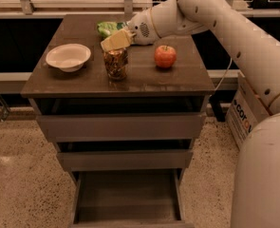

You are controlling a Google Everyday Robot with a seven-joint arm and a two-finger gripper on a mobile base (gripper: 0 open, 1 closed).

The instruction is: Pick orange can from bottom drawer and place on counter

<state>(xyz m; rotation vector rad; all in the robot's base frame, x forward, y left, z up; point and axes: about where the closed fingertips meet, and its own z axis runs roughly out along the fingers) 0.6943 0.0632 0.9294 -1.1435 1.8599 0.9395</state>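
At the bottom centre of the frame, the bottom drawer [127, 194] of a grey-brown cabinet is pulled out, its flat floor and low side walls in view. Speckled floor [16, 175] lies to the left. Above it, the middle drawer [125, 159] stands slightly out, and the top drawer [123, 126] sits further back under the overhanging top.

The dark brown tabletop [144, 77] fills the middle of the frame. A small can [116, 64] with a mottled orange-brown body stands upright on it, just left of centre and towards the front edge. A pale bowl [68, 57] sits to the can's left, well apart. A red-orange apple [165, 56] sits to its right, near but not touching.

The robot's yellowish hand [115, 41] is directly over the can's top; whether it is apart, together or touching the can cannot be told. Its white arm [234, 27] reaches in from the upper right. A green bag [108, 28] lies behind the hand, at the tabletop's far edge. A cardboard box [241, 115] stands at the right, beside the cabinet.
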